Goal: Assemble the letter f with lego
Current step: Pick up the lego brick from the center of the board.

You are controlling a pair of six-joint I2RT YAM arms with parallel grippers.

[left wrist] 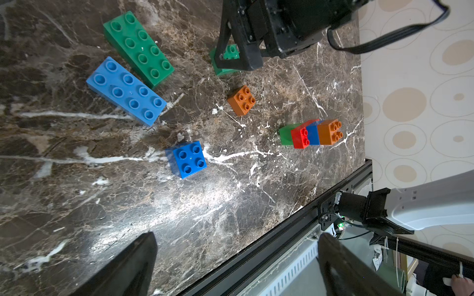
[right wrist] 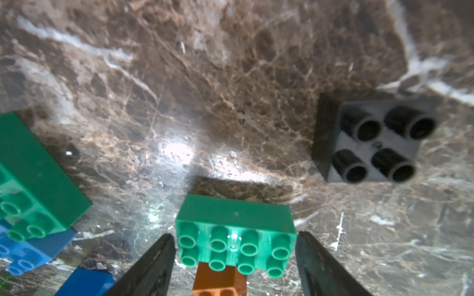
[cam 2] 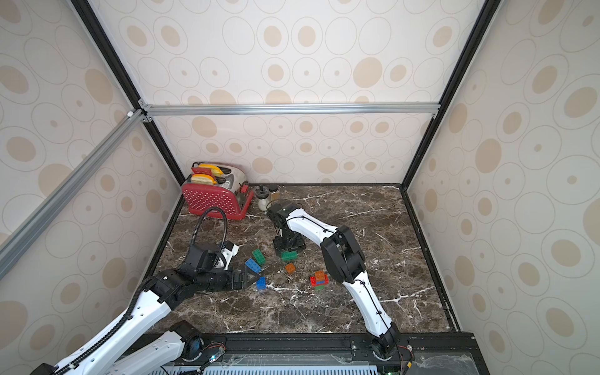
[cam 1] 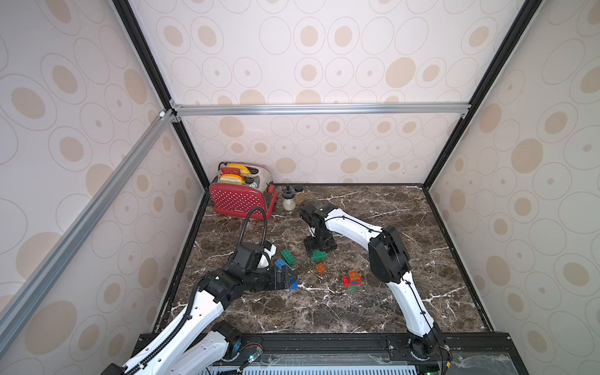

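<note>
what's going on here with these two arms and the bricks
The right arm's fingers straddle a green oblong brick, close to its ends; whether they grip it yet is unclear. The left arm's fingers stand wide open, holding nothing, near a blue square brick. A small stack of four bricks stands nearby, and an orange brick lies loose.

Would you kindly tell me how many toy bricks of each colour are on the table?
Green bricks: 3
Blue bricks: 3
Orange bricks: 2
Red bricks: 1
Black bricks: 1
Total: 10 visible, four of them stacked.
</note>
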